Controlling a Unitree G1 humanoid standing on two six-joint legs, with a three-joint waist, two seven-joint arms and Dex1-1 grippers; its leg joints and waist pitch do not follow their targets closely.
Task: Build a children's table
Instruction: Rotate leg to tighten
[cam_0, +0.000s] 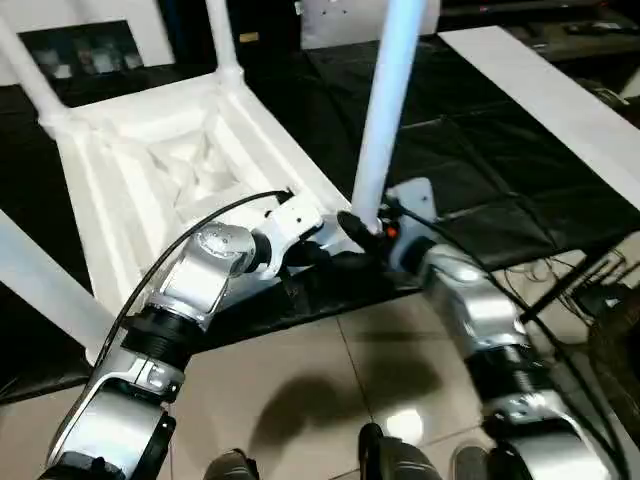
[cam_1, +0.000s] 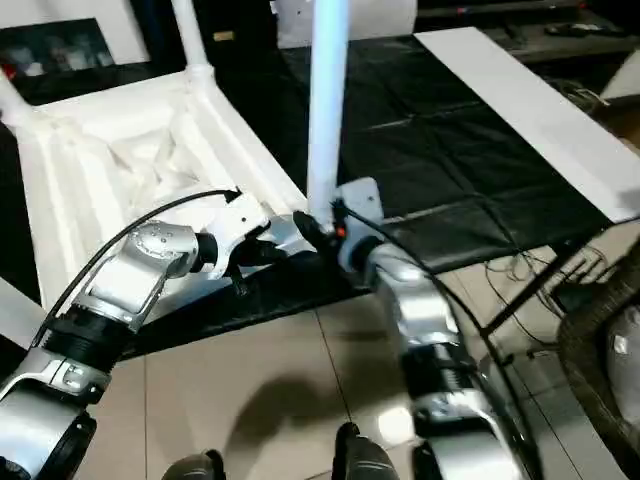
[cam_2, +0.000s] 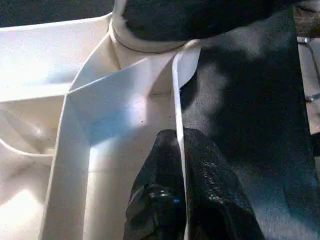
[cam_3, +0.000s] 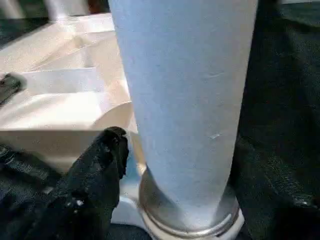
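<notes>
The children's table lies upside down on a black cloth, its ribbed white underside (cam_0: 270, 130) facing up. Long white legs stand in its corner sockets; the nearest leg (cam_0: 385, 110) rises from the near right corner. My left gripper (cam_2: 180, 145) is shut on the thin rim wall of the tabletop beside that corner socket (cam_2: 145, 42). My right gripper (cam_0: 365, 228) sits around the base of the nearest leg (cam_3: 180, 100). Its black finger (cam_3: 107, 155) stands a little off the tube, so the gripper is open.
Other legs stand at the far corners (cam_0: 222, 35) (cam_0: 25, 60), and one (cam_0: 40, 285) crosses the near left. A long white board (cam_0: 560, 90) lies on the black cloth (cam_0: 480, 170) to the right. Cables and a wicker basket (cam_1: 600, 340) sit on the tiled floor at right.
</notes>
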